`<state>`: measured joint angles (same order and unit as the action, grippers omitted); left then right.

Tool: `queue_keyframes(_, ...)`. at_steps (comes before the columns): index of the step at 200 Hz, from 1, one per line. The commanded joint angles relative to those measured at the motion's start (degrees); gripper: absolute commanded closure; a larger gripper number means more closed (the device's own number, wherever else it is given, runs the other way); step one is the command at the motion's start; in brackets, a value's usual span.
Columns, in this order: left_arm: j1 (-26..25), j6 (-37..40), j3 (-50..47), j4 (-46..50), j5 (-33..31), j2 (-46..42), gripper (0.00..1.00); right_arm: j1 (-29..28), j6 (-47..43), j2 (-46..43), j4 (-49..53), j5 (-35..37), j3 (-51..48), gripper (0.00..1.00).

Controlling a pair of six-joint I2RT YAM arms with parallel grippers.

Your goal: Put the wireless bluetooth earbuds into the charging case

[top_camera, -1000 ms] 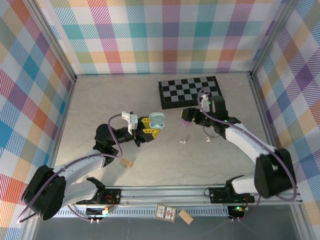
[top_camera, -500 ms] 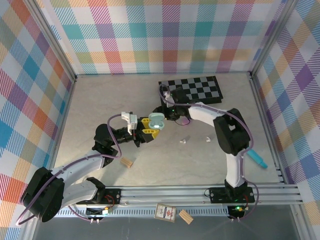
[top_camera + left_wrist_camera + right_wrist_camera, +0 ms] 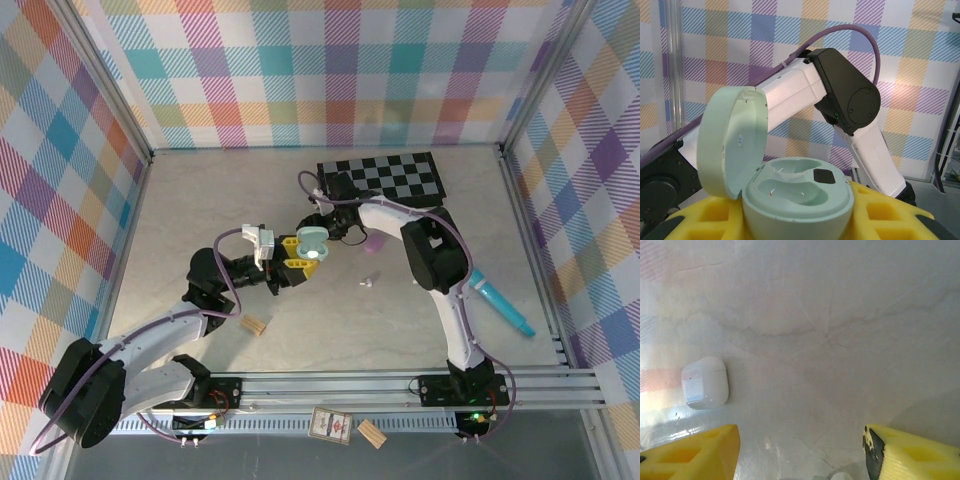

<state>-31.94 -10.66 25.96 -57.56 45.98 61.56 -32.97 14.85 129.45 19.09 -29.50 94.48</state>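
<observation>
My left gripper is shut on the pale green charging case, holding it up with its lid swung open. In the left wrist view the case sits between my yellow fingers, and both of its sockets are empty. My right gripper hovers just right of the case. In the right wrist view its jaws stand open over the table, where a white case lies. A white earbud lies on the table. A small purple object sits near it; I cannot tell whether it is a case or a bud.
A checkerboard lies at the back. A teal pen lies on the right and a wooden block near the left arm. A white case rests on the table below the right gripper. The right arm spans the middle.
The right arm has swung left across the table to beside the green case, leaving the purple object behind. Its jaws have narrowed a little. The left arm has held still.
</observation>
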Motion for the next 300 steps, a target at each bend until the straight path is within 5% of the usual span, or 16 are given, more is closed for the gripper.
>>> queue_keyframes(1,0.57,1.40,1.20,-0.30,1.04,-1.21,0.69,-0.94,-1.50,-1.37,1.18,-3.36,-4.30,0.36)
queue_keyframes(105,0.57,1.60,1.03,0.39,1.08,-2.12,0.69,-2.32,-1.73,-7.42,1.65,1.71,-10.71,0.40)
queue_keyframes(180,1.90,3.27,-1.28,0.03,-3.92,-4.88,0.70,-4.34,-3.35,-10.49,9.29,19.62,-5.78,0.37)
queue_keyframes(259,7.94,-1.34,-1.31,-7.00,-4.23,-5.36,0.70,-10.50,4.96,-6.12,21.77,40.07,4.83,0.41)
queue_keyframes(300,8.39,-1.56,-0.03,-5.90,-2.87,-5.49,0.70,-14.10,3.11,-0.97,28.30,47.72,11.64,0.52)
